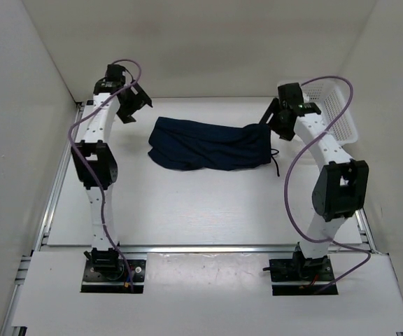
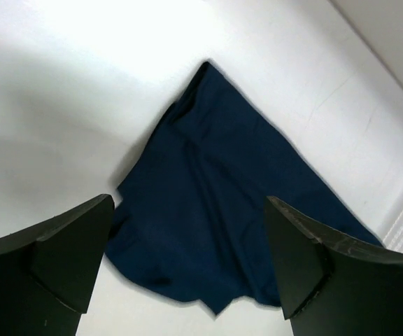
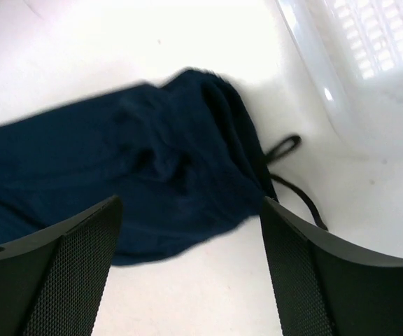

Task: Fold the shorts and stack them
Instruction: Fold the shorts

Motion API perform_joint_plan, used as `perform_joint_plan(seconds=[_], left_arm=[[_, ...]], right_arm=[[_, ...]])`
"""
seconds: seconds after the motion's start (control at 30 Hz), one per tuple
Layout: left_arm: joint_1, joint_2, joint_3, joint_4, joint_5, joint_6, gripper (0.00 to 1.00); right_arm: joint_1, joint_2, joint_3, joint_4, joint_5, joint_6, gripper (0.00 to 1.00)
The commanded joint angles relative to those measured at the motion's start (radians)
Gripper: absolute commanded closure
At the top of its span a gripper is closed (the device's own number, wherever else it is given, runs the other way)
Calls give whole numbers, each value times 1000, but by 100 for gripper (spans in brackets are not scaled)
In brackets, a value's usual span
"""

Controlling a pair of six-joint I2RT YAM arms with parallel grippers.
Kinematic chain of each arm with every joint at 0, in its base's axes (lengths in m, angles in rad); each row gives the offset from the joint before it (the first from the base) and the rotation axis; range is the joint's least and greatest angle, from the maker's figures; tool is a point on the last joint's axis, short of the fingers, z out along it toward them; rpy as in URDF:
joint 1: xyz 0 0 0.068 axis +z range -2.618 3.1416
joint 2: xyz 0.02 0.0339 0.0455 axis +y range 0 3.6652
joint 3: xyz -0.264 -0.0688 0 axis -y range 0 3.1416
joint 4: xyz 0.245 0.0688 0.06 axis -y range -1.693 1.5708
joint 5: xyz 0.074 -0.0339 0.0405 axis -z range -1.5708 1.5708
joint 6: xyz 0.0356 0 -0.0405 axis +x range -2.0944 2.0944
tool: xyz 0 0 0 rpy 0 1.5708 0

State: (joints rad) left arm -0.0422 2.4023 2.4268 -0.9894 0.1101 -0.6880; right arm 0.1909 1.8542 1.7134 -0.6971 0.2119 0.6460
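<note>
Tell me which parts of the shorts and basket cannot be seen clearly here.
Shorts: blurred in the right wrist view, cut off by its left edge.
Basket: partly behind the right arm in the top view; cut off by the upper edge in the right wrist view.
Drawstring: its end disappears at a finger of the right tool.

A white plastic mesh basket stands at the far right corner of the white tabletop, close beside the right wall. Its rim is solid and its sides are latticed. Pale walls also close the left and the back. An aluminium rail runs along the tabletop's left edge.
</note>
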Motion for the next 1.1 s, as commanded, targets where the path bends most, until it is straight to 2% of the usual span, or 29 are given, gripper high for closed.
perform_joint_plan(seconds=[0.0,0.1,0.17,0.3,0.4,0.57,0.73,0.77,0.8,0.83,0.87,0.9,0.97,1.0,1.07], left_arm=[[25,-216,-147,14,-7,83,2],[-4,-250,-287,-24,-7,122,7],[-22,-261,-356,-40,-7,122,0],[-53,-230,-486,-31,29,113,0],[-74,-175,-486,-20,42,104,0],[-74,-82,-424,23,62,79,0],[-74,7,-344,23,85,68,0],[-74,8,-344,23,85,68,5],[-74,8,-344,23,85,68,15],[-74,8,-344,23,94,68,58],[-74,8,-344,23,94,68,84],[-74,-11,-365,23,85,68,90],[-74,-44,-399,23,56,79,90],[-74,-66,-420,14,42,79,90],[-65,-141,-492,14,-5,79,90]], right_arm=[[-1,-131,-172,27,-2,-9,19],[-1,-188,-290,53,-81,15,19],[-10,-197,-379,71,-136,24,19],[-44,-219,-477,149,-250,53,15],[-57,-166,-486,221,-319,96,13],[-57,-29,-417,260,-307,122,13],[-57,88,-327,283,-279,158,23],[-48,98,-327,283,-266,168,26],[-48,99,-316,283,-253,169,35],[-39,111,-316,283,-240,169,41],[-39,111,-316,283,-240,169,49],[-27,111,-327,274,-227,158,70],[-18,111,-337,251,-214,158,88],[-18,99,-354,251,-213,149,96],[-8,60,-383,240,-204,136,100]])
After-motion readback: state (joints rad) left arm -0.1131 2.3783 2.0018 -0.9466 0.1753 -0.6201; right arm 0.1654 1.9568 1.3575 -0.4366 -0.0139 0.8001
